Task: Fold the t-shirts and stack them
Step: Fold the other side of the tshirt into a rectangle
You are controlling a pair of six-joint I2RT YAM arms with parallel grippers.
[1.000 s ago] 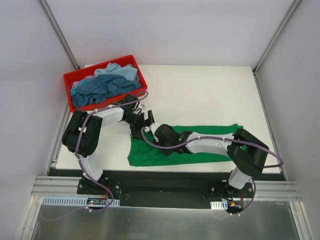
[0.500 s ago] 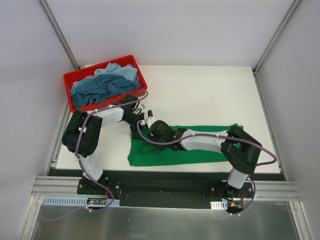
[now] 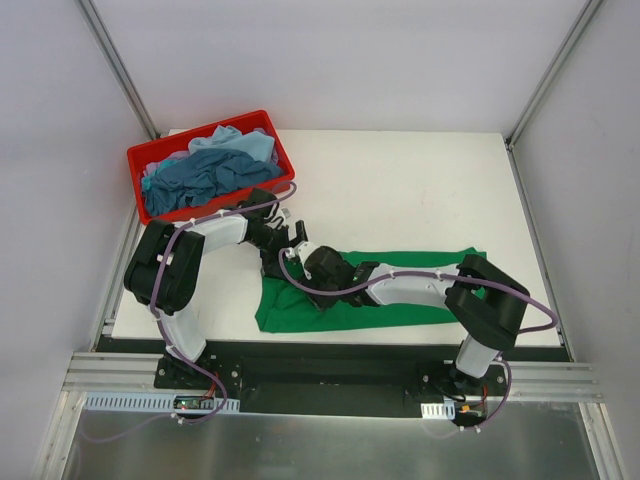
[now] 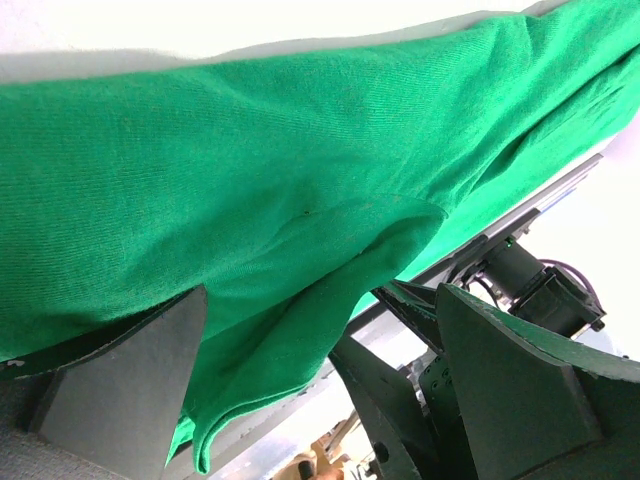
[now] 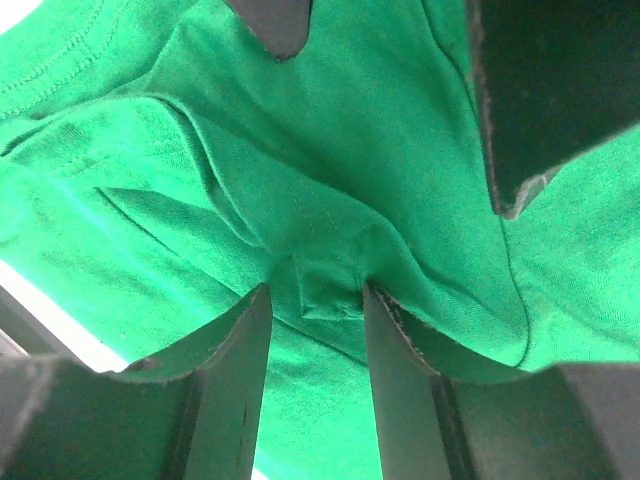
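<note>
Right gripper (image 5: 315, 292) — jaws narrowed on a raised fold of the green t-shirt (image 3: 290, 308), which is not yet pinched between both fingers. Left gripper (image 4: 320, 375) — jaws spread wide, green cloth draping between them, not clamped. The green t-shirt lies as a long strip across the near side of the white table (image 3: 400, 190), with both grippers at its left end. Bundled in the red bin (image 3: 137, 160), far-left corner: dark teal-blue t-shirt (image 3: 205, 175), pale blue t-shirt (image 3: 250, 145).

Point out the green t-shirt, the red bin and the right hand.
green t-shirt (image 3: 292, 312): top external view, its bare left end.
red bin (image 3: 195, 132): top external view, its far rim.
right hand (image 5: 315, 297): right wrist view, midway between its fingertips.
</note>
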